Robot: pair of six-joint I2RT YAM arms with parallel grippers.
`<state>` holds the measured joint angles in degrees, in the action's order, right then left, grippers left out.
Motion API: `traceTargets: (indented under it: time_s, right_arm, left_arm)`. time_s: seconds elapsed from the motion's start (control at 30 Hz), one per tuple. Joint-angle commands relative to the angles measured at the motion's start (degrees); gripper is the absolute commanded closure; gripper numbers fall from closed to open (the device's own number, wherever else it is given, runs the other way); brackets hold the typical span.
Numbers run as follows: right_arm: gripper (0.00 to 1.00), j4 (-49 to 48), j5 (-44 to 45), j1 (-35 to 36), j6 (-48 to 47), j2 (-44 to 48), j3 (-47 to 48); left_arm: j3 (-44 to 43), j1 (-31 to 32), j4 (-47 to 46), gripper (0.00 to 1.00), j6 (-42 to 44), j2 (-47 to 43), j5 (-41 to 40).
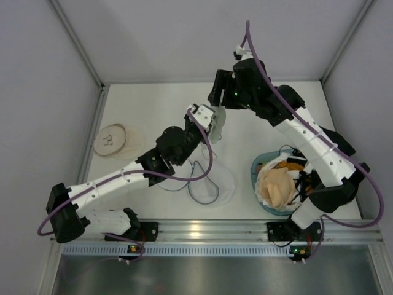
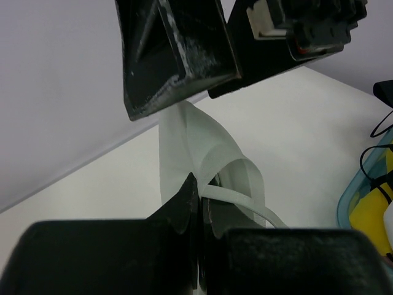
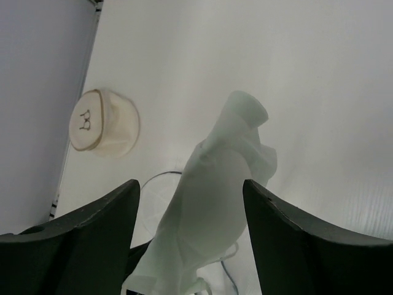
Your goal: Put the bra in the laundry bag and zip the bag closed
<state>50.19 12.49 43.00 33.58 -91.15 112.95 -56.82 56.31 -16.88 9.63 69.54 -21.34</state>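
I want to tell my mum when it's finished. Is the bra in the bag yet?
Not yet. Done: the pale bra is up off the table. In hand: the left gripper is shut on it, and the right gripper sits open around it. Left to do: the mesh laundry bag lies on the table without the bra inside, so it must go in, then the zip gets closed.

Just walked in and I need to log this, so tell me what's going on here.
The left tool is shut on a pale bra and holds it up above the table. The right tool is open, set either side of the bra without closing on it. The mesh laundry bag lies on the table by the left arm, and the bra is not yet in it, so no zipping has begun. A blue basket of garments sits by the right arm.
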Motion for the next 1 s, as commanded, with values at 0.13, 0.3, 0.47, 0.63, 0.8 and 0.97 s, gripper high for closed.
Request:
traceTargets:
  time_s: [0.13, 0.3, 0.47, 0.63, 0.8, 0.97]
  right_arm:
    - [0.63, 3.42, 1.40, 1.38, -0.18, -2.80, 3.50]
    - [1.00, 4.48, 2.27, 1.91, -1.33, -4.30, 6.67]
    - [1.00, 2.20, 3.69, 1.39, -7.10, -0.97, 6.32]
    - [1.00, -8.43, -11.56, -3.62, -18.88, 5.98, -3.59]
    - [1.00, -9.16, -29.26, -11.54, -31.27, 10.12, -8.80]
    - [1.00, -1.52, -41.30, -11.71, -45.34, 8.89, -4.50]
  left_arm:
    - [-0.22, 0.55, -6.49, 1.00, -0.05, -1.42, 0.16]
    - [0.21, 1.78, -6.32, 0.99, 0.57, -1.68, 1.21]
    - [2.24, 2.13, -1.60, 0.46, -5.22, -8.69, 9.47]
    - [-0.56, 2.13, 11.32, 0.17, -8.66, -18.27, 2.81]
    - [-8.99, 1.96, 24.59, 0.11, -12.52, -17.69, -2.73]
    - [-15.08, -3.03, 30.69, 0.08, -13.50, -13.38, 10.93]
